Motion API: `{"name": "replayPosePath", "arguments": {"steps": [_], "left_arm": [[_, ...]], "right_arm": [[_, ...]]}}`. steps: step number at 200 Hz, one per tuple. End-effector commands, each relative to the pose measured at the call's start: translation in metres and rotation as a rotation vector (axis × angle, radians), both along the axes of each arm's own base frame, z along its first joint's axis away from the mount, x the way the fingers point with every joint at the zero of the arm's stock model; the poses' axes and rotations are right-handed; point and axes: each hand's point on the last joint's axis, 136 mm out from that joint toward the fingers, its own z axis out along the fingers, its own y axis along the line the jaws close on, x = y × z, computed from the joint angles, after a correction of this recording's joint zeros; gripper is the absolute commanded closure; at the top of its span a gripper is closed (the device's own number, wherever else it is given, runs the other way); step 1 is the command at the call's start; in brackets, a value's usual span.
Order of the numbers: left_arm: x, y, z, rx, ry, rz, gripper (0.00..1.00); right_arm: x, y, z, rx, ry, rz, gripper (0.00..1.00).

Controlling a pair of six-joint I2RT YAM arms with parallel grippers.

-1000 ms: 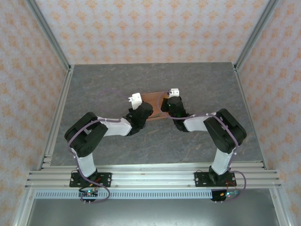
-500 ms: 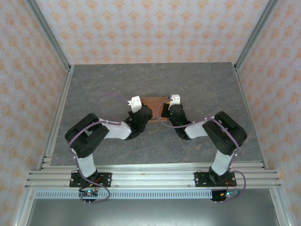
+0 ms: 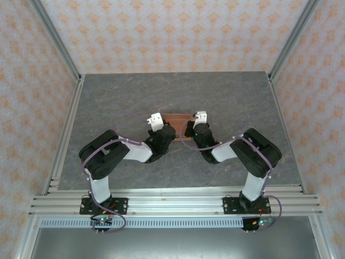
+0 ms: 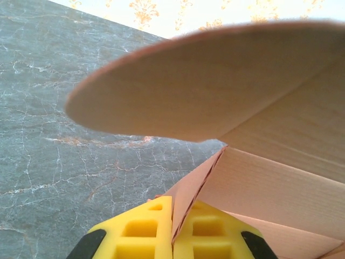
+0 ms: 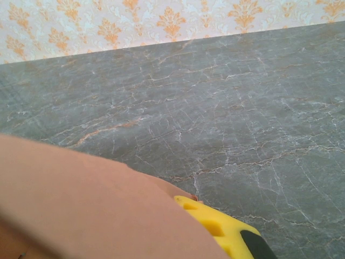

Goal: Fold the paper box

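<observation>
The paper box (image 3: 177,118) is salmon-orange card held up above the grey table between my two grippers. My left gripper (image 3: 165,131) is at its left end. In the left wrist view its yellow fingers (image 4: 145,232) are shut on a thin upright card panel (image 4: 194,183), and a rounded flap (image 4: 205,86) arches over them. My right gripper (image 3: 194,128) is at the box's right end. In the right wrist view the card (image 5: 81,205) lies against the one yellow finger (image 5: 221,226) that I can see. The other finger is hidden behind the card.
The grey marbled table top (image 3: 178,91) stretches behind and to both sides of the box. Patterned walls (image 3: 172,32) and metal frame posts (image 3: 56,46) enclose it. The aluminium rail (image 3: 172,202) with both arm bases runs along the near edge.
Both wrists have drawn a little toward the near edge with the box between them. The card now shows from above as a narrower, more level strip.
</observation>
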Motion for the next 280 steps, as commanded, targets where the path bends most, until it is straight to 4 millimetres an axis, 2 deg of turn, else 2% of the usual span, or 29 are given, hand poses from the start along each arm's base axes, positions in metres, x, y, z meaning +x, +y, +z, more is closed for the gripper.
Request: {"name": "replayPosePath", "arguments": {"steps": [1,81,112,144,172,179,194,280], "left_arm": [[-0.017,0.063,-0.033,0.217,0.074,0.199,1.00],[-0.022,0.066,-0.038,0.226,0.062,0.188,1.00],[-0.025,0.071,-0.040,0.225,0.055,0.195,1.00],[-0.027,0.072,-0.041,0.220,0.046,0.202,1.00],[-0.029,0.073,-0.039,0.216,0.033,0.208,1.00],[-0.031,0.075,-0.049,0.235,0.051,0.207,1.00],[-0.031,0.074,-0.050,0.233,0.048,0.207,1.00],[-0.030,0.073,-0.043,0.229,0.037,0.204,1.00]], "right_arm": [[0.004,-0.050,-0.016,-0.033,0.005,-0.215,0.97],[-0.002,-0.052,-0.022,-0.032,-0.003,-0.210,0.97],[-0.008,-0.046,-0.020,-0.023,-0.007,-0.207,0.97],[-0.011,-0.038,-0.018,-0.002,0.010,-0.241,0.97],[-0.013,-0.042,-0.024,0.015,0.029,-0.286,0.96],[-0.014,-0.043,-0.027,0.019,0.034,-0.291,0.96],[-0.015,-0.044,-0.029,0.033,0.039,-0.300,0.96],[-0.010,-0.045,-0.018,-0.026,0.005,-0.314,0.94]]}}
